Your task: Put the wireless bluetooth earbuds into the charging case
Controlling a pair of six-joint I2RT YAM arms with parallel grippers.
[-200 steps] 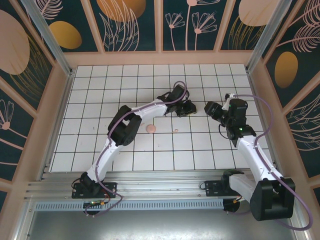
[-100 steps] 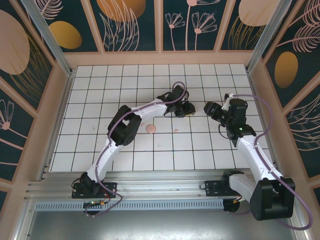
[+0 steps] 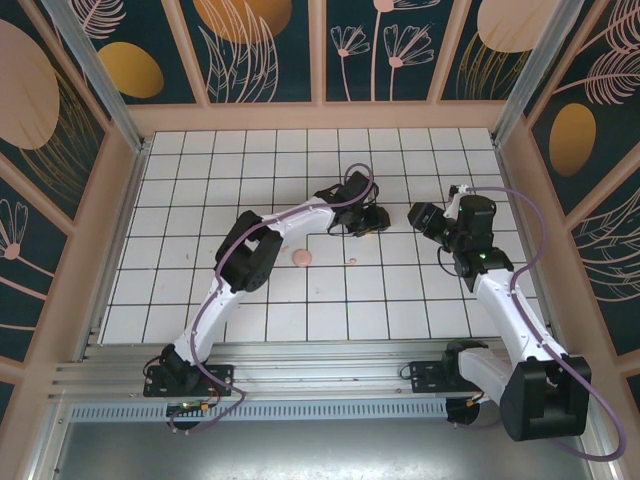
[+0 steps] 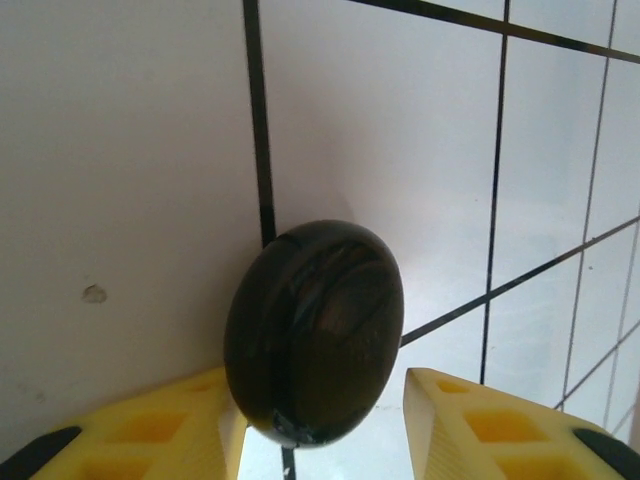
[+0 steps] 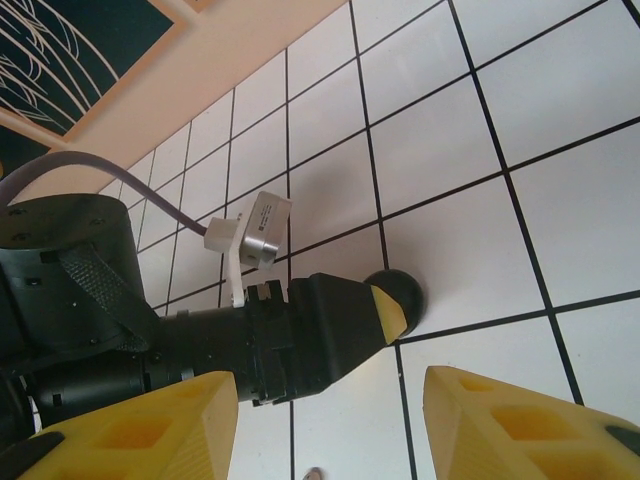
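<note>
A round glossy black charging case (image 4: 315,330) stands on edge on the white tiles between my left gripper's yellow fingers (image 4: 325,390). The left finger lies against the case and the right finger stands clear of it, so the left gripper is open. In the top view the left gripper (image 3: 368,218) reaches to the table's middle. A tiny pale pink earbud (image 3: 352,262) lies loose on the tiles in front of it. My right gripper (image 5: 330,380) hovers open and empty just right of the left one, looking at the black case (image 5: 402,290).
A round pink case (image 3: 301,257) lies on the tiles beside the left arm's elbow. Wooden walls ring the tiled floor (image 3: 200,200). The two grippers are more than one tile apart.
The left gripper's jaws have opened off the black case and the gripper has drawn back slightly to the left. The right arm has held still.
</note>
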